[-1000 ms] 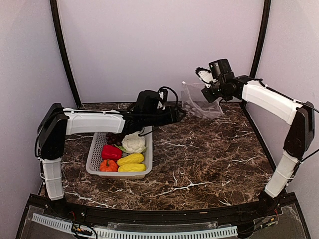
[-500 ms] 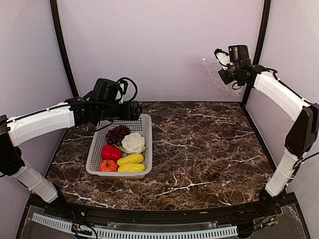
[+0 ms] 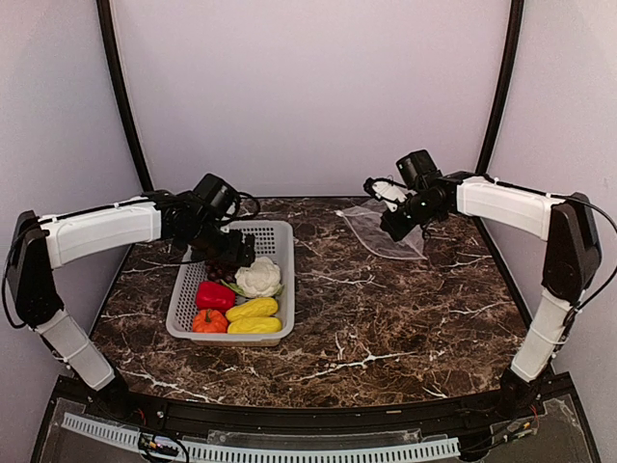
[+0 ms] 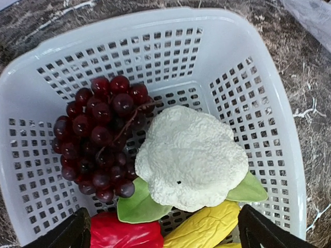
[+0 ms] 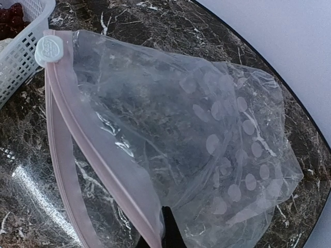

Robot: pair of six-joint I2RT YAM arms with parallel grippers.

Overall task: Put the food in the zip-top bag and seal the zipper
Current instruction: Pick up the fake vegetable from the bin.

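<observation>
Above the white basket [image 4: 155, 15], my left claw [image 4: 165, 233] hangs with its fingers spread wide and nothing between them, looking straight down on the dark grapes [image 4: 98, 139] and the cauliflower [image 4: 191, 157], which lie touching each other at the far end. All the food is in that basket: the red pepper [image 4: 124, 235] and a yellow piece [image 4: 207, 230] sit just below my fingertips, and the orange fruit [image 3: 208, 321] lies in the near corner. Over at the back right, my right claw [image 5: 164, 230] is clamped on the mouth edge of the clear bag [image 5: 196, 134], holding that edge up while the dotted far end drapes onto the marble table [image 3: 386, 309]. The pink zipper [image 5: 93, 155] runs from the white slider [image 5: 47, 49] down to my grip, and its two strips seem to part into a gaping mouth, though through the crinkled plastic I cannot be sure how wide it stands. So I judge this to be the first pick: nothing is bagged and the zipper is not sealed. My next move calls for lowering the left claw onto one piece, probably the cauliflower since it sits highest and centred, closing gently on its bumpy sides without snagging the grapes, then carrying it across to the bag. My right claw needs to keep the mouth up and facing the basket.
</observation>
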